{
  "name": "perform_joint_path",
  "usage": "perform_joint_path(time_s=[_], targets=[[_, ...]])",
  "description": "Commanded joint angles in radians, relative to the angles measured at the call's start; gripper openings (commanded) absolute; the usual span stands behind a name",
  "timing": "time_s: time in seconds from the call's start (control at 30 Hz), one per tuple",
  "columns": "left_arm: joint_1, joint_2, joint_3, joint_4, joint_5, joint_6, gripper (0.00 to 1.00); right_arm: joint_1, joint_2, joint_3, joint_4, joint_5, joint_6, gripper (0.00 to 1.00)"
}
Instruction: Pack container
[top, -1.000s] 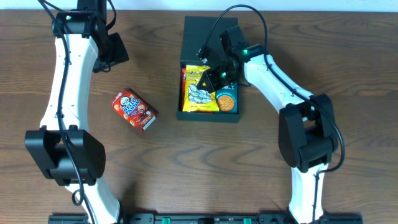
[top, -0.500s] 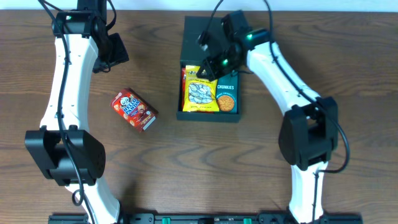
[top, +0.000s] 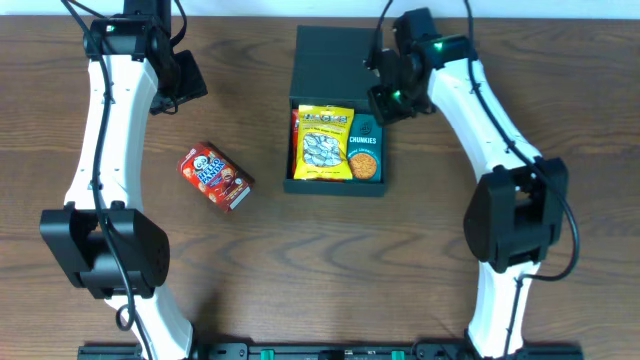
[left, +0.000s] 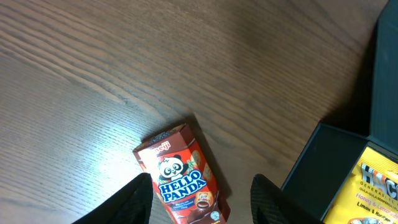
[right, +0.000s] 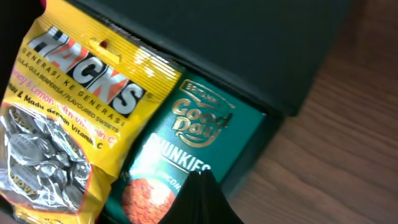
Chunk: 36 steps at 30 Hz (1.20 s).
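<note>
The container (top: 335, 187), a dark teal-green box with its flap lid open at the back, stands at the table's middle. Inside lie a yellow Hacks bag (top: 323, 143) and a teal Chunkies carton (top: 364, 150). My right gripper (top: 385, 95) is shut and empty, hovering over the box's right back rim. In the right wrist view its fingertips (right: 200, 177) sit above the carton (right: 186, 137), next to the bag (right: 68, 118). A red Hello Panda box (top: 215, 177) lies on the table to the left. My left gripper (top: 185, 80) is open, above and behind it. In the left wrist view its fingers (left: 202, 183) frame the box (left: 180, 174).
A red packet edge (top: 296, 130) shows under the yellow bag's left side. The container's dark wall (left: 323, 162) fills the right of the left wrist view. Its open lid (right: 236, 37) fills the top of the right wrist view. The wooden table (top: 320, 270) lies around.
My right gripper has moved up and to the right, off the yellow bag to the box's right back rim. The bag and carton now show whole. The left arm has not moved.
</note>
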Motion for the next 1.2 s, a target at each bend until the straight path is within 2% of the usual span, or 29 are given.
perform_joint_path(time_s=[0.0, 0.5, 0.87, 1.17], targets=[[0.007, 0.003, 0.008, -0.001, -0.020, -0.004, 0.52, 0.043, -0.011, -0.011, 0.002, 0.070, 0.017, 0.01], [0.007, 0.003, 0.008, 0.000, -0.048, 0.004, 0.53, 0.128, 0.070, -0.011, 0.005, 0.135, 0.068, 0.01], [0.007, 0.003, 0.008, 0.000, -0.048, 0.004, 0.54, 0.184, 0.100, -0.011, 0.029, 0.093, 0.082, 0.01], [0.007, 0.003, 0.008, -0.005, -0.048, 0.004, 0.54, 0.177, 0.100, -0.011, -0.025, 0.145, 0.082, 0.01]])
